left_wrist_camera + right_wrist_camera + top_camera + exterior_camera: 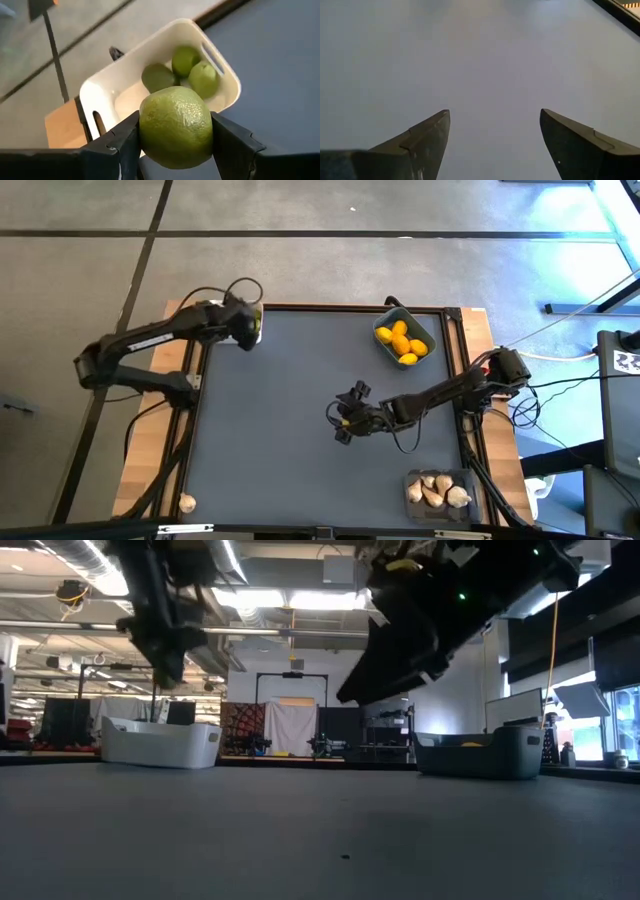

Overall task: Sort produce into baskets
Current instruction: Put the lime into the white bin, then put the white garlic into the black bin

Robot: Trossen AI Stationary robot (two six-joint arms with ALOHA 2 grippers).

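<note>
A dark grey table (290, 420) (its mat edged by a wooden frame (150, 450)) stands on a grey floor (80, 280) crossed by dark lines; cables (560, 395) trail beside it.

Green fruit (176, 127) gripped above white basket (220, 70) holding three more; lemons in blue-grey basket (385, 352) upper right; garlic in dark grey basket (412, 502) lower right.

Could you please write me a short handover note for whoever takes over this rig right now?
Left gripper: jaws shut on a green fruit, held above the white basket, which holds three green fruits.
Right gripper: jaws open, empty, over the bare mat mid-table.
Blue-grey basket: yellow fruits inside.
Dark grey basket: garlic bulbs inside.
Done: nearly all produce sorted.
Left: release the held green fruit into the white basket; one garlic bulb lies loose by the table's near left corner.
</note>
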